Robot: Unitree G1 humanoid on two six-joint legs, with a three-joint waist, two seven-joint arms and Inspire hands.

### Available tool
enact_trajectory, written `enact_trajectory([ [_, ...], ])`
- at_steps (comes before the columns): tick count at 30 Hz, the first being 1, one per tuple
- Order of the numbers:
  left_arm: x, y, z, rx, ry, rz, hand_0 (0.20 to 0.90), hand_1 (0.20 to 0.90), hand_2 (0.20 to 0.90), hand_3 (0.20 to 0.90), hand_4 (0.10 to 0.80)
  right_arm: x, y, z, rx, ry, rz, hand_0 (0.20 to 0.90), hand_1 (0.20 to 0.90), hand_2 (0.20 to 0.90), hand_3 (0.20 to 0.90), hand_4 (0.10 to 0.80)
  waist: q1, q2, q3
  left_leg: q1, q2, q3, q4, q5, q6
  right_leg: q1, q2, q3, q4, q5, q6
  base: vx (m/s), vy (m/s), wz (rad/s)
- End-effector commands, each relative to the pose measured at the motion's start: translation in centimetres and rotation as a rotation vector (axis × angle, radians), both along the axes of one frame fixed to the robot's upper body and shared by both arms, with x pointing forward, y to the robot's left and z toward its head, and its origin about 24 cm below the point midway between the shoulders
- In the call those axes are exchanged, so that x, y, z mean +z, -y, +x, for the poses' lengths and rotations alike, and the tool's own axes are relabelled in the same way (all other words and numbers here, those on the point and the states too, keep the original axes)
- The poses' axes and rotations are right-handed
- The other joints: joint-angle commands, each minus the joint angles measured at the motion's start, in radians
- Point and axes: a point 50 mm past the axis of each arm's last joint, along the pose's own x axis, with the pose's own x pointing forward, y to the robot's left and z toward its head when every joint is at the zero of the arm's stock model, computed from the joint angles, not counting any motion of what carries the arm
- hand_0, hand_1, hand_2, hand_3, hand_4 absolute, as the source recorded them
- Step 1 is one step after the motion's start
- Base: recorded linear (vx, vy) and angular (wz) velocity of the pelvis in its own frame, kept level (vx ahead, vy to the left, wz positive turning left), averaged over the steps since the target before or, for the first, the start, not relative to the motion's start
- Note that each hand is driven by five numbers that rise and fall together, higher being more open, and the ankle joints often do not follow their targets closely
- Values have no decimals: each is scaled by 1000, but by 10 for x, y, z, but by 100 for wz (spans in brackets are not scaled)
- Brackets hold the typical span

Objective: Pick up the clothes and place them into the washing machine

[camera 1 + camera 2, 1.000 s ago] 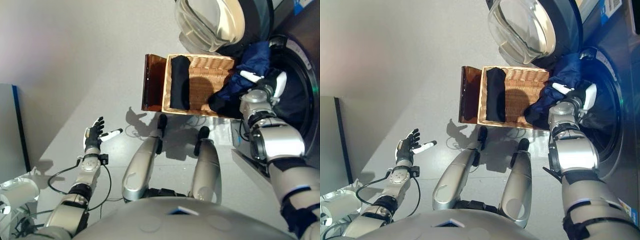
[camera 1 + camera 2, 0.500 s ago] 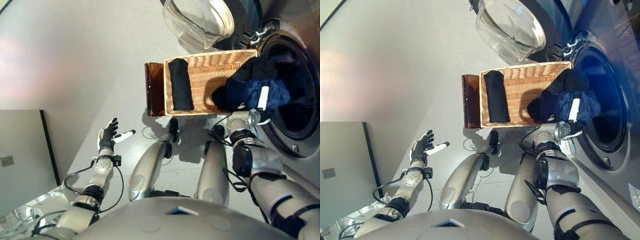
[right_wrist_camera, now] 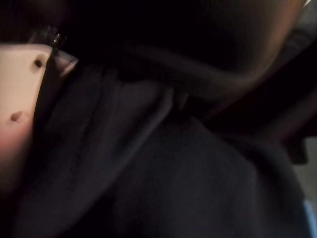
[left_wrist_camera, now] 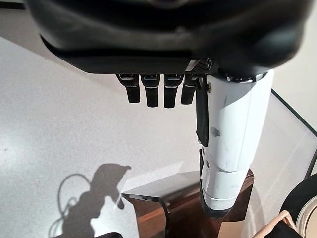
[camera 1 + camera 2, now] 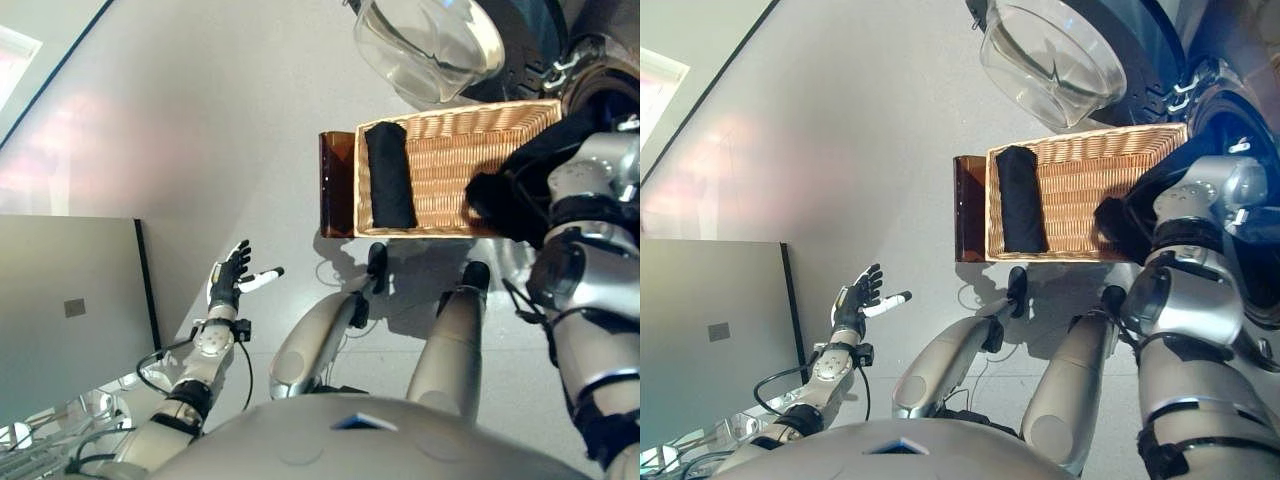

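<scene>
My right arm reaches to the washing machine's opening (image 5: 1212,82) at the far right. A dark blue garment (image 5: 503,190) hangs from it over the wicker basket's (image 5: 450,150) right end. In the right wrist view the white-covered thumb of my right hand (image 3: 17,114) presses into the bunched dark cloth (image 3: 163,168); the fingers are lost in it. A folded black garment (image 5: 388,175) lies at the basket's left end. My left hand (image 5: 232,282) hangs open and empty low on the left, far from the basket.
The washer's round glass door (image 5: 428,45) stands swung open above the basket. A brown panel (image 5: 335,195) adjoins the basket's left side. A grey cabinet (image 5: 60,310) fills the left edge. Bare grey floor lies between.
The camera has shifted. My right arm has carried the dark blue garment further right toward the drum, and its hand has slid past the view's edge. The left hand keeps its pose.
</scene>
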Motion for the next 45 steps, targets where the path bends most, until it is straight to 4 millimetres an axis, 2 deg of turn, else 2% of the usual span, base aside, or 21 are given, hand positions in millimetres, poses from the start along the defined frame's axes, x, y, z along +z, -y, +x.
enact_trajectory([
  [1, 7, -28, 4, 66, 44, 49, 900, 900, 900, 900, 800, 106, 19, -15, -70, 200, -371, 900, 900, 900, 900, 800, 30, 6, -87, -50, -60, -11, 65, -93, -34, 42, 10, -1, -168, 79, -61, 0, 0, 0],
  [4, 9, -26, 6, 62, 58, 25, 900, 900, 900, 900, 800, 116, 17, -9, -7, 190, -419, 900, 900, 900, 900, 800, 36, 12, -88, -41, -58, -11, 48, -84, -39, 45, 10, 3, -175, 82, -61, 3, -4, -1],
  [7, 8, -24, 5, 59, 55, 13, 900, 900, 900, 900, 800, 110, 8, -2, 66, 221, -448, 900, 900, 900, 900, 800, 34, 16, -83, -36, -56, -9, 46, -78, -41, 49, 11, 2, -176, 83, -62, 16, -12, -6],
  [17, 4, -30, 3, 80, 17, 14, 900, 900, 900, 900, 800, 48, 15, 6, 199, 66, -348, 900, 900, 900, 900, 800, 27, -8, -88, -36, -51, -8, 48, -82, -38, 49, 16, -3, -169, 85, -65, 0, 0, 0],
  [23, 1, -35, 4, 86, -18, 7, 900, 900, 900, 900, 800, 3, 3, 17, 398, -86, -319, 900, 900, 900, 900, 800, 9, -49, -65, -35, -37, -1, 55, -85, -37, 49, 27, 0, -175, 101, -69, -24, -5, 1],
  [26, 0, -37, 3, 90, -25, 9, 900, 900, 900, 900, 800, -10, -5, 20, 437, -86, -284, 900, 900, 900, 900, 800, 2, -61, -57, -28, -33, -1, 55, -86, -38, 62, 31, -2, -183, 104, -71, 1, -10, -1],
  [27, -1, -36, 3, 87, -35, 3, 900, 900, 900, 900, 800, -31, -15, 21, 473, -94, -227, 900, 900, 900, 900, 800, 1, -75, -56, -20, -31, -4, 56, -87, -37, 77, 35, -5, -192, 106, -70, 4, -34, -5],
  [29, -1, -38, 5, 90, -38, 4, 900, 900, 900, 900, 800, -48, -24, 22, 511, -99, -185, 900, 900, 900, 900, 800, -3, -91, -54, -12, -27, -6, 57, -88, -37, 92, 36, -10, -200, 111, -70, 1, -28, -8],
  [30, -1, -38, 5, 91, -39, 4, 900, 900, 900, 900, 800, -49, -24, 22, 512, -99, -184, 900, 900, 900, 900, 800, -4, -92, -53, -10, -27, -6, 57, -88, -37, 94, 36, -11, -201, 111, -70, 9, -41, -9],
  [31, 0, -36, 6, 78, -37, 5, 900, 900, 900, 900, 800, -71, -39, 22, 563, -102, -132, 900, 900, 900, 900, 800, -5, -112, -52, 1, -21, -12, 52, -88, -37, 114, 40, -16, -217, 115, -68, 16, -49, -4],
  [33, -1, -37, 6, 75, -44, 10, 900, 900, 900, 900, 800, -83, -47, 21, 595, -110, -105, 900, 900, 900, 900, 800, -7, -123, -50, 11, -19, -15, 47, -87, -38, 128, 41, -21, -228, 118, -68, 29, -50, 0],
  [34, -3, -36, 4, 69, -62, 11, 900, 900, 900, 900, 800, -107, -65, 18, 643, -117, -43, 900, 900, 900, 900, 800, -10, -145, -51, 28, -14, -21, 41, -88, -39, 155, 42, -28, -248, 122, -66, 35, -40, -2],
  [36, -5, -37, 1, 68, -78, 16, 900, 900, 900, 900, 800, -119, -75, 16, 670, -122, -13, 900, 900, 900, 900, 800, -11, -158, -51, 40, -13, -24, 36, -88, -39, 173, 43, -32, -260, 125, -65, 66, -52, 2],
  [37, -8, -36, -2, 65, -99, 12, 900, 900, 900, 900, 800, -142, -93, 10, 707, -134, 53, 900, 900, 900, 900, 800, -9, -180, -54, 61, -9, -31, 32, -90, -38, 203, 45, -39, -278, 130, -62, 74, -48, 10],
  [38, -8, -37, -2, 66, -100, 13, 900, 900, 900, 900, 800, -142, -94, 10, 708, -134, 54, 900, 900, 900, 900, 800, -10, -181, -53, 64, -9, -31, 31, -90, -38, 207, 45, -40, -281, 131, -62, 103, -63, 4],
  [39, -10, -36, -5, 63, -113, 8, 900, 900, 900, 900, 800, -160, -109, 4, 733, -141, 114, 900, 900, 900, 900, 800, -6, -203, -55, 91, -5, -37, 21, -92, -38, 245, 46, -47, -310, 136, -59, 54, -31, -2],
  [40, -10, -36, -5, 64, -114, 10, 900, 900, 900, 900, 800, -161, -109, 4, 734, -141, 116, 900, 900, 900, 900, 800, -8, -204, -54, 95, -5, -38, 19, -92, -39, 250, 46, -48, -313, 137, -59, 87, -52, -8],
  [41, -12, -38, -7, 65, -134, 21, 900, 900, 900, 900, 800, -176, -120, -4, 755, -162, 163, 900, 900, 900, 900, 800, -7, -223, -55, 119, -2, -43, 6, -92, -39, 280, 44, -57, -339, 143, -55, 0, 0, 0],
  [42, -12, -38, -7, 65, -134, 22, 900, 900, 900, 900, 800, -176, -121, -4, 755, -162, 163, 900, 900, 900, 900, 800, -8, -223, -55, 118, -1, -43, 3, -84, -40, 280, 45, -58, -345, 152, -55, 87, -34, 6],
  [43, -14, -40, -10, 66, -148, 31, 900, 900, 900, 900, 800, -189, -132, -11, 788, -189, 191, 900, 900, 900, 900, 800, -6, -243, -55, 144, 4, -47, -1, -91, -41, 310, 44, -66, -357, 148, -51, 34, -11, 6],
  [45, -14, -41, -10, 71, -152, 33, 900, 900, 900, 900, 800, -192, -136, -13, 796, -186, 198, 900, 900, 900, 900, 800, -8, -252, -54, 152, 5, -48, -2, -91, -41, 324, 45, -69, -364, 150, -51, 46, -31, 5],
])
